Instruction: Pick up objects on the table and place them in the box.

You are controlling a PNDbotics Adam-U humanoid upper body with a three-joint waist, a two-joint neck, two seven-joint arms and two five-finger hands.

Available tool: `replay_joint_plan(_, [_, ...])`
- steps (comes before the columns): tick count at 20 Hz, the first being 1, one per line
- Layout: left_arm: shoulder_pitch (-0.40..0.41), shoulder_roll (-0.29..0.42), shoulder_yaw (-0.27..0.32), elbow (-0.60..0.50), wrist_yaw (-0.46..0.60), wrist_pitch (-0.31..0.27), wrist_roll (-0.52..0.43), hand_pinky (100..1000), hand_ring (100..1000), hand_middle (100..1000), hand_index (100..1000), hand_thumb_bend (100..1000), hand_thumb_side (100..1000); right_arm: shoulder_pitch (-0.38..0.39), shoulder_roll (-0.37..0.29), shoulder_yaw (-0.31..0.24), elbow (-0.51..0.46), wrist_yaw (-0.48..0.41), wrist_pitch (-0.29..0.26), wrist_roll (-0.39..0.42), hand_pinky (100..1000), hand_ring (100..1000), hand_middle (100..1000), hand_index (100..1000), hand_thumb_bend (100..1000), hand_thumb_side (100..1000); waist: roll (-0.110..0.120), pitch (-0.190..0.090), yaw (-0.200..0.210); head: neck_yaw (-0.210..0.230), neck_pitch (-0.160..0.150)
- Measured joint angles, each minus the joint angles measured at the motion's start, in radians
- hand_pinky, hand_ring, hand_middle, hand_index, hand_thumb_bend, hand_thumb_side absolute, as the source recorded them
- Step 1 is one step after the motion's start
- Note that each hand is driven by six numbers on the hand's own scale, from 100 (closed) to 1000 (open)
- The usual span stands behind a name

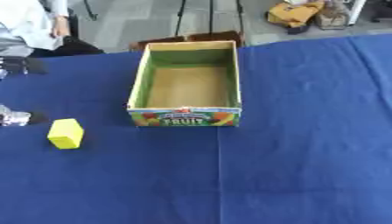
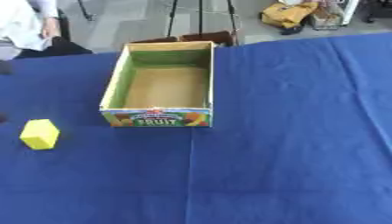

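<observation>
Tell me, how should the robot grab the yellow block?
Probably from above, closing on two opposite flat sides of the yellow block. It lies alone on the blue cloth, left of the box, with free space round it, so fingers can drop past either side.

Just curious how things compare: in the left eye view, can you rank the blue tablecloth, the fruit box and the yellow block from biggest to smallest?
1. Blue tablecloth, covering nearly the whole view.
2. Fruit box.
3. Yellow block, clearly smallest.
</observation>
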Motion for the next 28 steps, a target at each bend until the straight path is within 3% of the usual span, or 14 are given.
replay_joint_plan(6, [-0.041, 0.0, -0.055, 0.107, -0.015, 0.0, -0.055, 886, 1000, 1000, 1000, 640, 763, 0.0, 0.0, 0.001, 0.0, -0.004, -0.002, 0.006, 669, 690, 592, 795, 100, 1000, 0.005, 0.0, -0.011, 0.008, -0.004])
replay_joint_plan(11, [-0.075, -0.011, -0.101, 0.197, -0.015, -0.002, -0.058, 881, 1000, 1000, 1000, 618, 750, 0.0, 0.0, 0.003, 0.0, -0.012, -0.002, 0.012, 670, 691, 590, 794, 100, 1000, 0.005, 0.0, -0.019, 0.014, -0.008])
replay_joint_plan(15, [-0.098, -0.032, -0.132, 0.268, -0.005, 0.002, -0.062, 814, 973, 1000, 1000, 524, 702, 0.0, 0.0, 0.006, 0.0, -0.013, -0.002, 0.016, 671, 690, 585, 787, 100, 1000, 0.005, 0.0, -0.026, 0.018, -0.009])
replay_joint_plan(28, [-0.149, -0.096, -0.17, 0.413, -0.035, 0.002, -0.062, 868, 1000, 1000, 1000, 413, 638, -0.001, 0.0, 0.006, 0.0, -0.024, -0.008, 0.026, 672, 690, 579, 777, 100, 1000, 0.006, 0.013, -0.04, 0.031, -0.025])
